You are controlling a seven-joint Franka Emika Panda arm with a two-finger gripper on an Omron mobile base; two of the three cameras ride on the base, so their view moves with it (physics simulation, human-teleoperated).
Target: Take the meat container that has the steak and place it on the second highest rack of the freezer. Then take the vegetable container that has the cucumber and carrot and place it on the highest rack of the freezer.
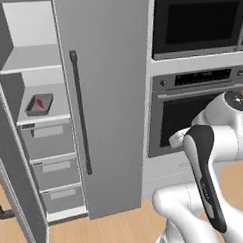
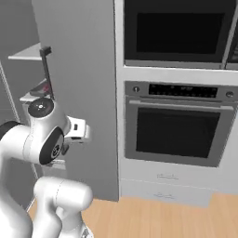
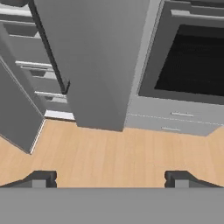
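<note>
The freezer stands open at the left, with flat shelves above grey drawers. On its second shelf sits a grey meat container holding the red steak; a sliver of this container shows past the dark bar handle. The highest rack above it is bare. The cucumber and carrot are out of view. My gripper is open, with nothing between its fingertips, and it hangs over the wooden floor in front of the cabinet, pointing down and forward.
A tall grey panel with the long handle stands beside the shelves. The freezer's open door swings out at the left. A black oven with a microwave above it is to the right. Wooden floor lies below.
</note>
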